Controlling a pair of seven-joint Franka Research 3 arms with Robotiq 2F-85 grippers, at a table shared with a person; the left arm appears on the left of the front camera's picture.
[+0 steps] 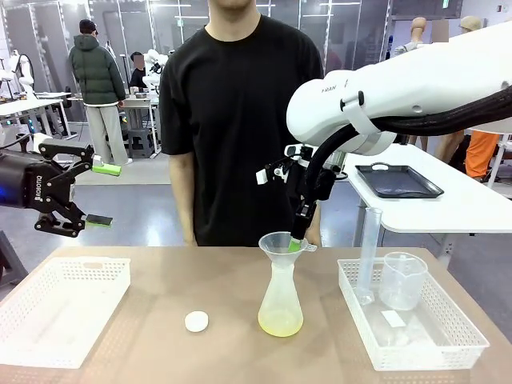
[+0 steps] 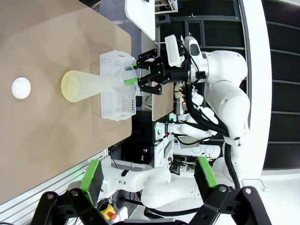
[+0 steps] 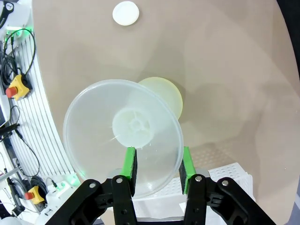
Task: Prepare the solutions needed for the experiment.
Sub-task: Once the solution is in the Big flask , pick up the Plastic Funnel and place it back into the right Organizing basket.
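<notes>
"ROBOTIQ" reads on the left gripper (image 1: 104, 194), jaws spread, clear above the bench's (image 1: 160, 280) left edge. The right gripper's (image 3: 157, 168) jaws straddle the funnel (image 1: 282, 244) rim over the solutions (image 1: 280, 322); I cannot tell if they pinch it.

Brown tabletop (image 1: 144, 340) carries: white perforated plastic basket (image 1: 80, 262) on the left, small white round cap (image 1: 196, 321), translucent conical plastic flask (image 1: 281, 284) holding pale yellow-green liquid (image 1: 280, 324), second white perforated basket (image 1: 432, 358) on the right.

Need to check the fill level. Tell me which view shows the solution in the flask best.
Front view: the solution shows side-on, a shallow yellow-green layer in the flask. Left wrist view gives a distant yellowish tint; right wrist view looks down through the funnel.
</notes>
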